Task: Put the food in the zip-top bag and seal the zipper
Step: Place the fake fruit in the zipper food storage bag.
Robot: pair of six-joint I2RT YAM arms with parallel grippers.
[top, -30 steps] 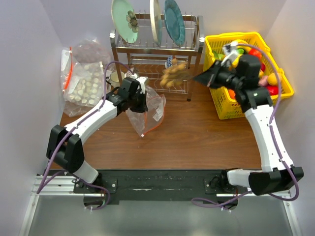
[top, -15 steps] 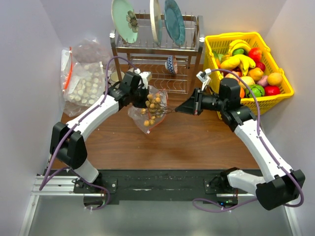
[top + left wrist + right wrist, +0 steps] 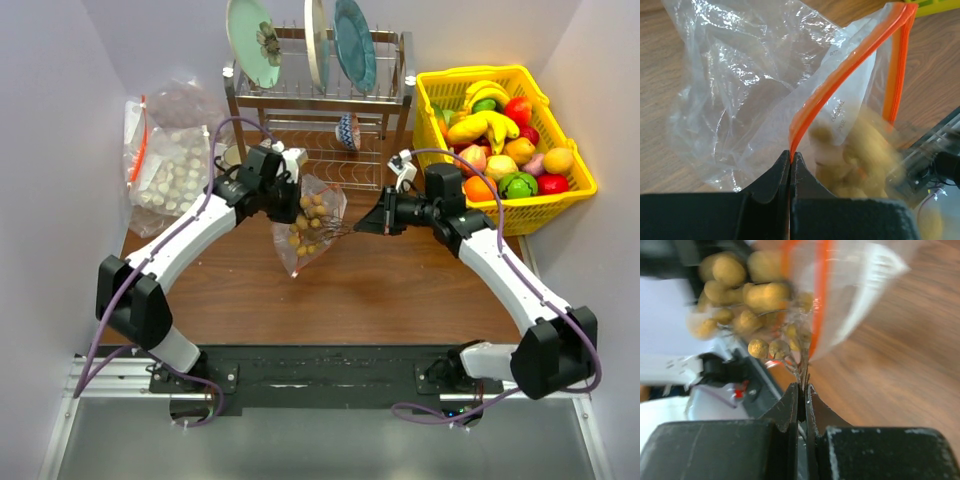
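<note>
The zip-top bag (image 3: pixel 325 200) is clear, crinkled plastic that catches the light in white creases, and it hangs over the brown table (image 3: pixel 400 290) in front of the dish rack (image 3: pixel 390 110), between the two arms. Its zipper (image 3: pixel 840 75), a thin orange-red strip, is unsealed: in the left wrist view the two halves run apart from the far corner, so the mouth gapes. Small print shows on the plastic just under the strip.

Inside the bag's outline sits a cluster of small brown-yellow round fruits (image 3: pixel 308 222) on thin twiggy stems. The right wrist view shows them partly behind the clear wall and the orange strip, but they are blurred, so how deep they sit cannot be told.

The left gripper (image 3: pixel 791 159) is clamped tight on one side of the zipper strip, its jaws pressed together with only the strip between them, and holds the bag up by it. The right gripper (image 3: pixel 802 389) is pinched on the stems of the cluster, jaws together, and reaches in from the bag's right side.

Further right stands a yellow basket (image 3: pixel 578 185) with bananas (image 3: pixel 480 125), an orange, a green and red fruits. Plates (image 3: pixel 250 40) stand in the rack, and clear bags of white lumps (image 3: pixel 170 175) lie at the far left of the table
</note>
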